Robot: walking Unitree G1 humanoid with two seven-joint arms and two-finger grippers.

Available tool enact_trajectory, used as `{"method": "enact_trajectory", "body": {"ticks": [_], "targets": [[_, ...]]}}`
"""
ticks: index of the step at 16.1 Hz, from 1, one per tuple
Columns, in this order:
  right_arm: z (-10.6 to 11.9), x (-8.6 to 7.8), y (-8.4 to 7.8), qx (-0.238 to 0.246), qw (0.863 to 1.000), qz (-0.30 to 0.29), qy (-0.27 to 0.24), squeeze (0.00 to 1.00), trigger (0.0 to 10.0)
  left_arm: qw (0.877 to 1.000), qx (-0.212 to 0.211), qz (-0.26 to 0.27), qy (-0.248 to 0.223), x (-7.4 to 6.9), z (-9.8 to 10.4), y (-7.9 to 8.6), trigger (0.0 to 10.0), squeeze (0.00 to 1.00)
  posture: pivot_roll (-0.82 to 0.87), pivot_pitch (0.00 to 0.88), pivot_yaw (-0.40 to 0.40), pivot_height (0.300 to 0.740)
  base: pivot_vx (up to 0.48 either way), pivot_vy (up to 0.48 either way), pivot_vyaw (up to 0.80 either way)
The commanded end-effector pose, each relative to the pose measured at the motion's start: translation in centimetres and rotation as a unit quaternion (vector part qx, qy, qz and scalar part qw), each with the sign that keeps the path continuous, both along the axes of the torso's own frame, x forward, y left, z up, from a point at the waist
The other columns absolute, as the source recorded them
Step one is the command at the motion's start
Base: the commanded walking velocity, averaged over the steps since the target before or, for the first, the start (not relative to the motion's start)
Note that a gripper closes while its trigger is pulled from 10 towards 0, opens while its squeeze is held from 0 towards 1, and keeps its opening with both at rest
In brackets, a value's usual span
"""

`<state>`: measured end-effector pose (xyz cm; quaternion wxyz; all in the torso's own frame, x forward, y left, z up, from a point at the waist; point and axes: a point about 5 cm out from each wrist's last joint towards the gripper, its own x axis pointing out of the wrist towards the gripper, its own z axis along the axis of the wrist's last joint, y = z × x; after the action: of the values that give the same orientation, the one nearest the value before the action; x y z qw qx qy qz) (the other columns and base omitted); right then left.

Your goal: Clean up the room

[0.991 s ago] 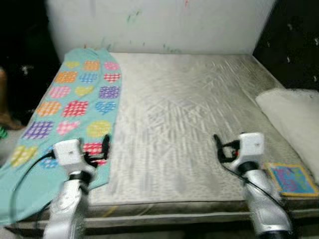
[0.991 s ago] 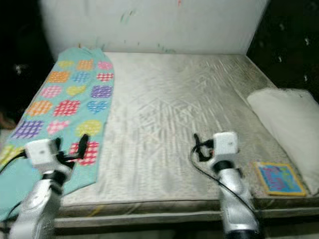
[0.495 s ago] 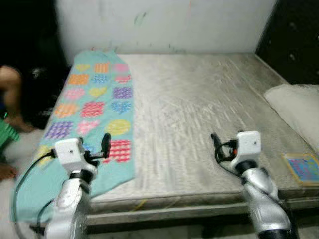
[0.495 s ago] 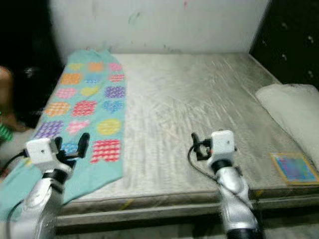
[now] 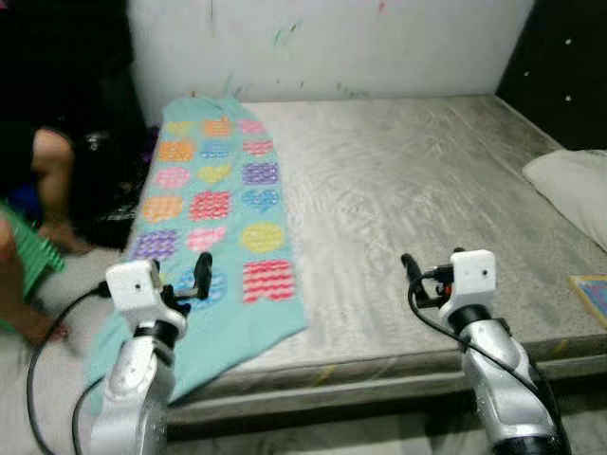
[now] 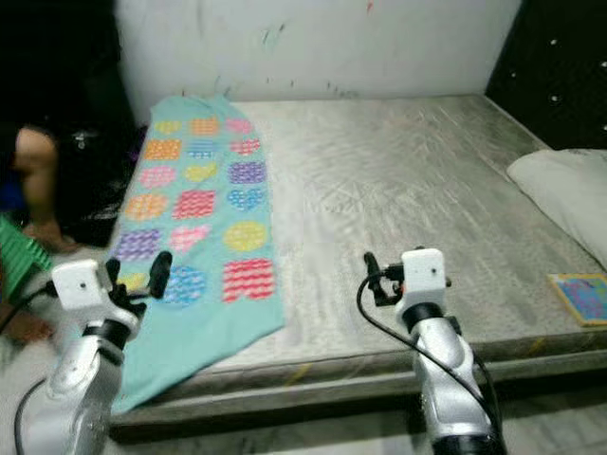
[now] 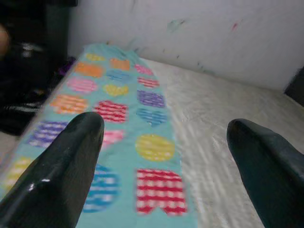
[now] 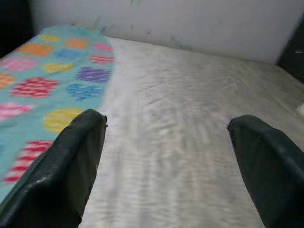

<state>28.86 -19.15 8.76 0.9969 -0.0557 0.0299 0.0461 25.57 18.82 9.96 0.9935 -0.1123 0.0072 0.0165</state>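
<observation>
A teal blanket (image 5: 213, 204) printed with bright hearts and checks lies along the left side of a bare grey mattress (image 5: 417, 190), its near end hanging over the bed's front edge. My left gripper (image 5: 185, 282) hovers in front of that hanging end, open and holding nothing; the left wrist view looks between its spread fingers (image 7: 61, 175) at the blanket (image 7: 114, 114). My right gripper (image 5: 422, 280) is held over the mattress's front edge, open as well, with bare mattress (image 8: 180, 133) ahead of it.
A white pillow (image 5: 574, 185) rests at the bed's right side, with a colourful book (image 5: 593, 296) near the front right corner. A person's bare leg (image 5: 47, 175) and a green stool (image 5: 28, 265) are on the floor to the left. A white wall (image 5: 332, 43) backs the bed.
The whole picture has shifted right, so the camera has moved left and drawn back. The person's leg and green stool have come further into view. Both arms have moved with the camera.
</observation>
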Motion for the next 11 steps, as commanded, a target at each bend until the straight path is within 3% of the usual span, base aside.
{"method": "enact_trajectory", "body": {"ticks": [1,6,8,11], "targets": [[0.69,0.43,0.70,-0.001,1.000,0.015,-0.015,0.00,10.0,1.000,0.011,0.011,0.004,-0.11,-0.06,0.57,10.0,0.00,-0.02,0.024,-0.013,0.740,0.000,0.000,0.00],[0.90,0.71,0.97,-0.009,0.999,0.024,-0.020,0.00,10.0,1.000,0.012,0.015,0.005,-0.05,-0.08,0.58,10.0,0.00,-0.02,0.018,-0.017,0.740,0.000,0.000,0.00],[0.94,0.77,1.05,-0.014,0.999,0.026,-0.022,0.00,10.0,1.000,0.012,0.014,0.006,-0.02,-0.10,0.59,10.0,0.00,-0.01,0.017,-0.018,0.740,0.000,0.000,0.80],[0.85,0.70,0.99,-0.008,1.000,0.022,-0.020,0.00,10.0,1.000,0.010,0.013,0.006,0.01,-0.09,0.61,10.0,0.00,-0.02,0.022,-0.015,0.740,0.000,0.000,0.33]]}}
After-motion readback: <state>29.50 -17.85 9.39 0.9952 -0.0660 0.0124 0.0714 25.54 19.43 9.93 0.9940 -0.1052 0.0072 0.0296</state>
